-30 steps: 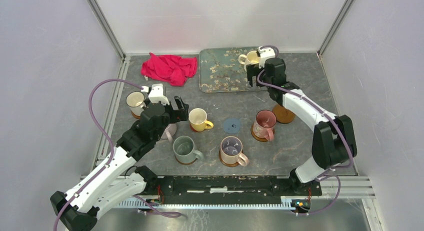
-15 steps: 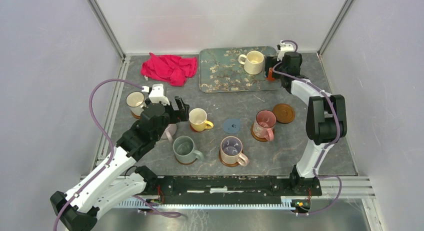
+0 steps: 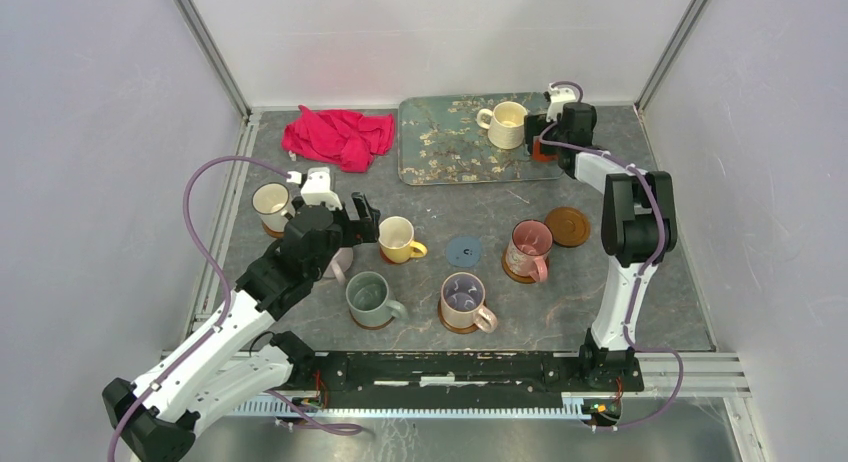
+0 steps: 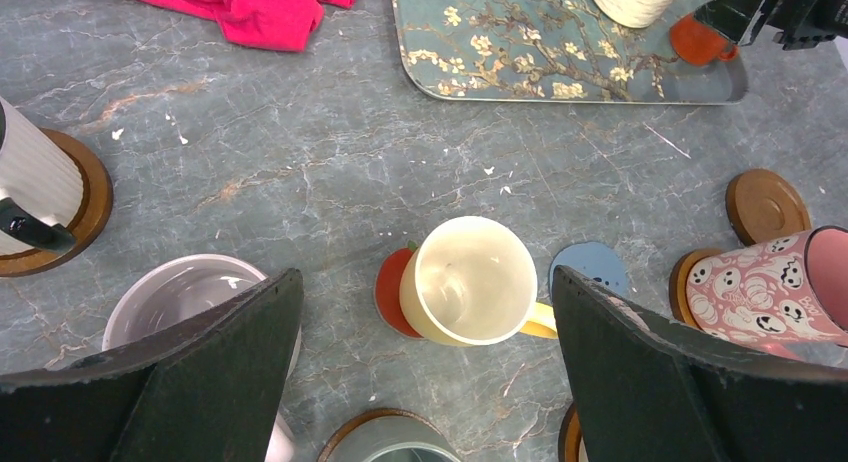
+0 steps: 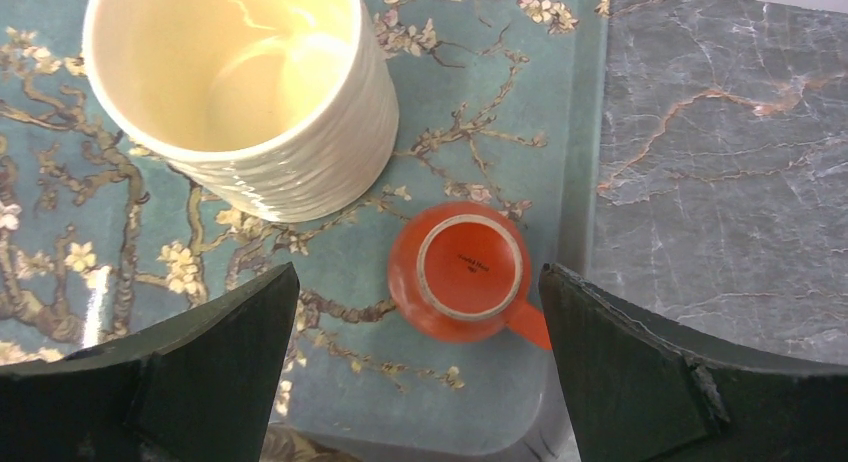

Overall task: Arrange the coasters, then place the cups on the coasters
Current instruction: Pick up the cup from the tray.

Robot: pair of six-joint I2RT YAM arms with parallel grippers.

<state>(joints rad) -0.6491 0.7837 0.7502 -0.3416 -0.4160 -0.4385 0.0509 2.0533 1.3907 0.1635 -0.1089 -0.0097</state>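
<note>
My right gripper point(image 5: 418, 272) hangs open over the tray's point(image 5: 480, 112) right end. A tiny orange cup point(image 5: 468, 272) sits base-up between its fingers, untouched, beside a cream cup point(image 5: 240, 82). My left gripper point(image 4: 425, 277) is open above the yellow cup point(image 4: 470, 280), which stands on the red coaster point(image 4: 390, 292). The blue coaster point(image 3: 464, 250) and a brown coaster point(image 3: 568, 226) lie bare. The pink floral cup point(image 3: 528, 247), mauve cup point(image 3: 464, 300), grey-green cup point(image 3: 369, 297) and a cream cup point(image 3: 271, 206) stand on amber coasters.
A bright red cloth point(image 3: 338, 137) lies at the back left, next to the tray point(image 3: 440, 147). Another mauve cup point(image 4: 185, 292) stands under my left arm. Metal frame posts and white walls close in the table's far corners and sides.
My right arm has swung from over the cream cup to the tray's right end, now above the orange cup. The left arm has barely moved.
</note>
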